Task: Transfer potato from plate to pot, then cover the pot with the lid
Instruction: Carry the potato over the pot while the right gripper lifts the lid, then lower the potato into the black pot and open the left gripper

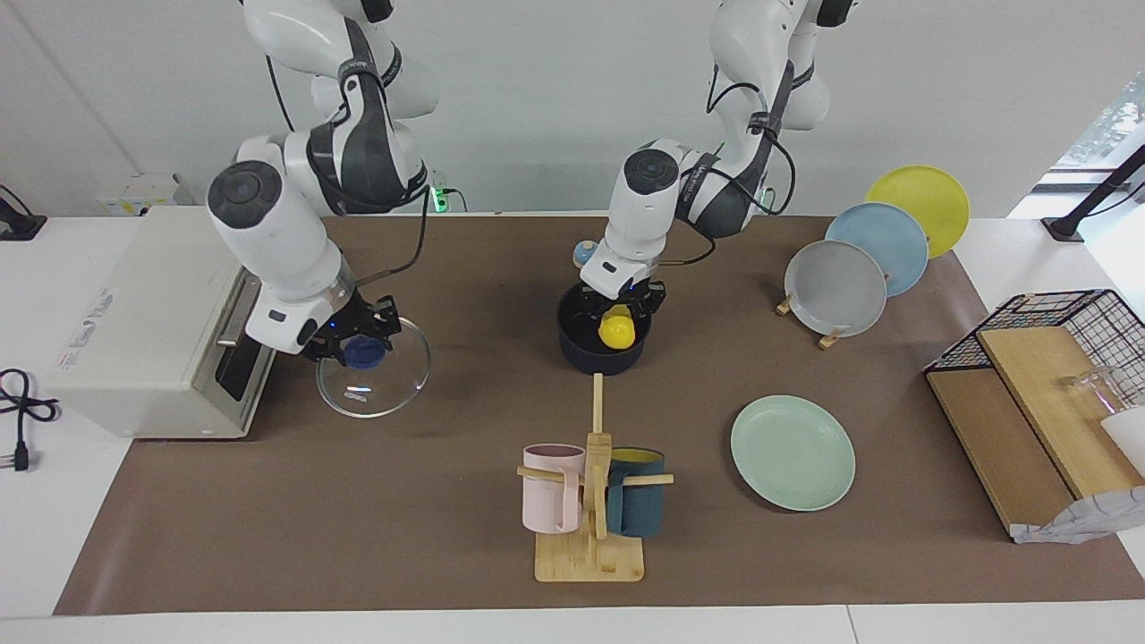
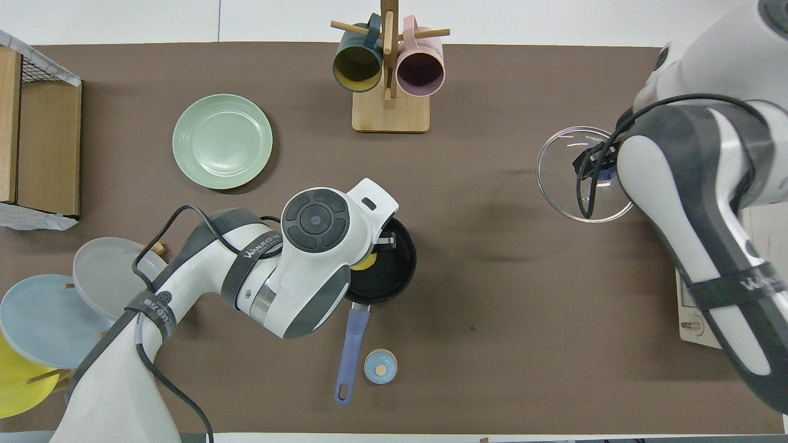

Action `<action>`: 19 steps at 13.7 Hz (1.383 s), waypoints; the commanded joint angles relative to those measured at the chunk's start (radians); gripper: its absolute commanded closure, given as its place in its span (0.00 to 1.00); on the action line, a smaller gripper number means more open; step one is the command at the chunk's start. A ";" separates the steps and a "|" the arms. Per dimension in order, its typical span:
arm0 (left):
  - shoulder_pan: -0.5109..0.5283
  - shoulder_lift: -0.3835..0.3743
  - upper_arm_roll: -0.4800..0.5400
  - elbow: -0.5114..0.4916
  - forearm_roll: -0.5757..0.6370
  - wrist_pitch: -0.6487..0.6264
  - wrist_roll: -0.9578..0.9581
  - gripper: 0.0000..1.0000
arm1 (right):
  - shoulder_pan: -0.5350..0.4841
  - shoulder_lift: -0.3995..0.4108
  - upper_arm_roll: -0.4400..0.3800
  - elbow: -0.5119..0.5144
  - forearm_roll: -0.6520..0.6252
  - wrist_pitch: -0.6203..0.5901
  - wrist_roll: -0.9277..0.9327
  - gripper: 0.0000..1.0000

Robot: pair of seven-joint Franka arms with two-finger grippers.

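Note:
My left gripper [image 1: 619,315] is over the dark navy pot [image 1: 597,363] and is shut on the yellow potato [image 1: 617,331], which hangs in the pot's mouth. In the overhead view the left hand covers part of the pot [image 2: 397,271], and only a sliver of potato [image 2: 366,263] shows. The pot's blue handle [image 2: 352,351] points toward the robots. The mint-green plate [image 1: 793,452] lies bare, farther from the robots, toward the left arm's end. My right gripper [image 1: 362,351] is shut on the blue knob of the glass lid [image 1: 385,394], well above the mat.
A wooden mug rack [image 1: 590,537] with a pink and a teal mug stands farther out than the pot. A small blue-topped bell-like object [image 2: 380,367] sits by the pot's handle. Upright plates [image 1: 841,286], a wire basket [image 1: 1064,331] and a white box [image 1: 134,313] flank the mat.

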 commanded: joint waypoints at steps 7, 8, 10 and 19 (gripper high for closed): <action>-0.087 -0.004 0.018 -0.089 0.006 0.013 -0.056 1.00 | 0.059 -0.051 0.029 0.022 0.015 -0.094 0.162 1.00; -0.087 -0.004 0.018 -0.089 0.006 0.013 -0.056 1.00 | 0.059 -0.060 0.030 0.002 0.015 -0.082 0.161 1.00; -0.091 -0.002 0.016 -0.105 0.006 0.024 -0.073 1.00 | 0.071 -0.066 0.030 -0.013 0.018 -0.077 0.162 1.00; -0.077 -0.025 0.021 -0.084 0.006 -0.027 -0.072 0.00 | 0.094 -0.077 0.032 -0.033 0.023 -0.057 0.199 1.00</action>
